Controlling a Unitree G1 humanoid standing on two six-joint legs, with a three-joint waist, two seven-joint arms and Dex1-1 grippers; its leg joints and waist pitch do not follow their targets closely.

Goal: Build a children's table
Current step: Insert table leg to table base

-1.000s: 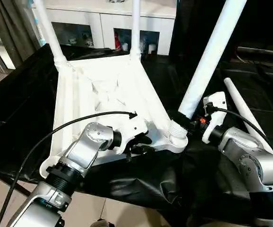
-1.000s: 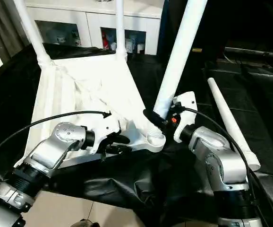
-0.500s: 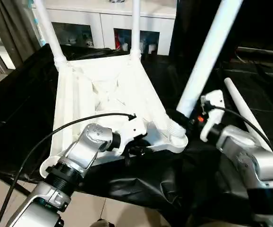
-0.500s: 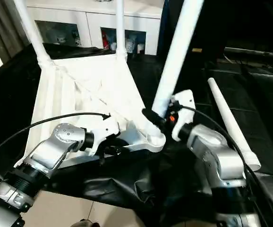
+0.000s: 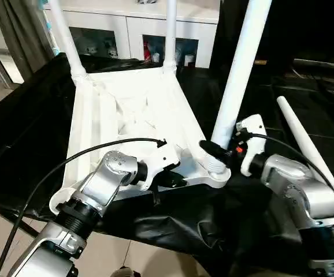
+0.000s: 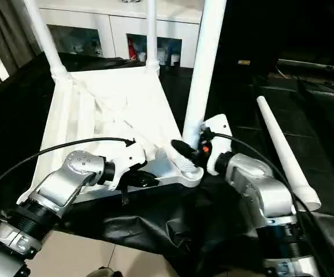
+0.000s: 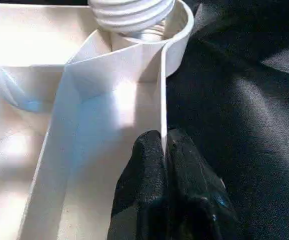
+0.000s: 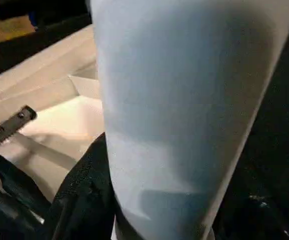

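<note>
The white tabletop (image 5: 132, 115) lies upside down on black cloth, ribbed underside up. Two white legs (image 5: 63, 34) (image 5: 170, 34) stand in its far corner sockets. A third leg (image 5: 239, 69) stands nearly upright with its threaded end (image 7: 132, 12) in the near right corner socket (image 5: 216, 170). My right gripper (image 5: 216, 151) is shut on this leg just above the socket. My left gripper (image 5: 170, 180) is shut on the tabletop's near rim (image 7: 162, 125), close to that socket. The fourth leg (image 5: 305, 144) lies loose on the cloth to the right.
Black cloth (image 5: 28, 133) covers the work surface and hangs over its near edge above a tiled floor. A white cabinet with glass doors (image 5: 126, 29) stands behind. A grey curtain (image 5: 17, 29) hangs at the far left.
The third leg has swung from leaning right to nearly upright in the near right socket, with my right gripper moving with it. The left gripper has kept its hold on the rim.
</note>
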